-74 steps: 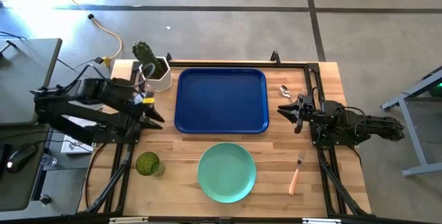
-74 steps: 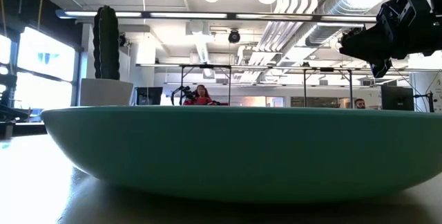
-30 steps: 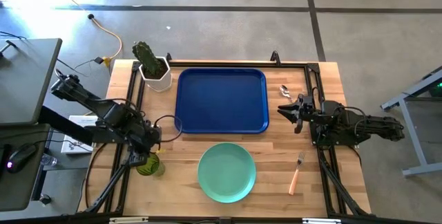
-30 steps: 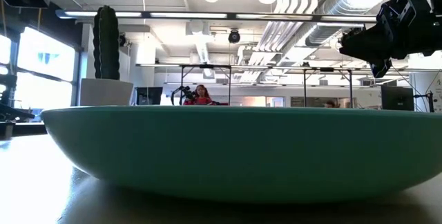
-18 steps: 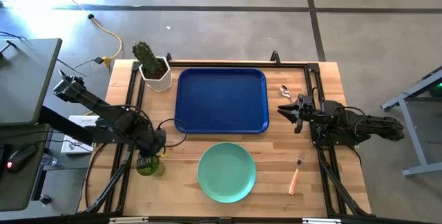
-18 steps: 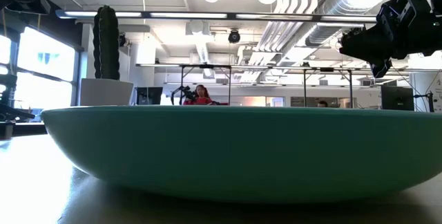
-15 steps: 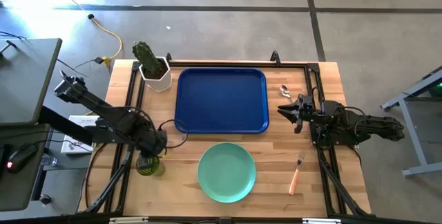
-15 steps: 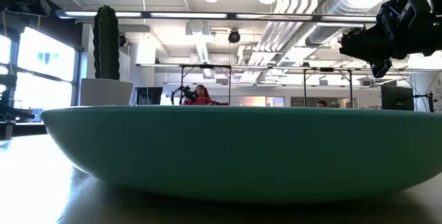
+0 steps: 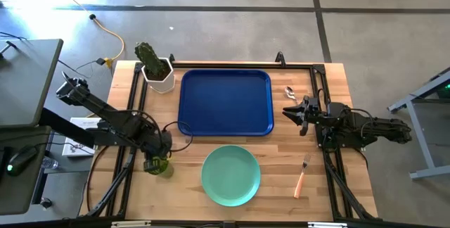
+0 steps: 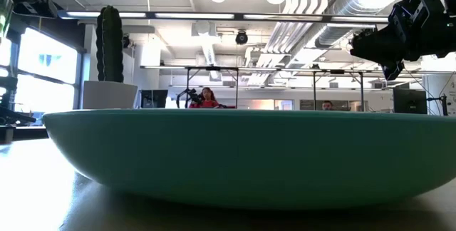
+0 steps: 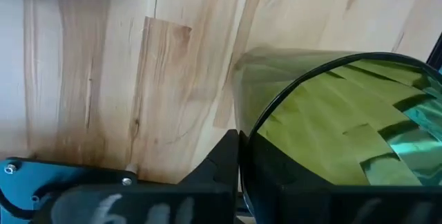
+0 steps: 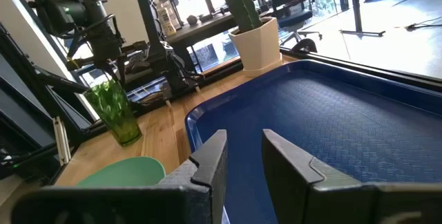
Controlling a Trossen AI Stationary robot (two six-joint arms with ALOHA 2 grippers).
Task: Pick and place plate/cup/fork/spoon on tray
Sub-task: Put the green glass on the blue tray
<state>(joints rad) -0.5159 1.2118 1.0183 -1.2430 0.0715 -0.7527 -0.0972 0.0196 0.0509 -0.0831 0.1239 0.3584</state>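
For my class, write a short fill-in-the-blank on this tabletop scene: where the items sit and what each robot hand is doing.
1. The left hand is shut on the ____.
2. The blue tray holds ____ items.
3. The fork lies on the table to the right of the mint-green ____.
4. The spoon lies between the tray and the ____ hand.

Missing words: cup; no; plate; right

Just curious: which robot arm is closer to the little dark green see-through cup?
The left. Its tool is clamped on the small translucent olive-green cup; the right tool waits beyond the dark blue rectangular tray.
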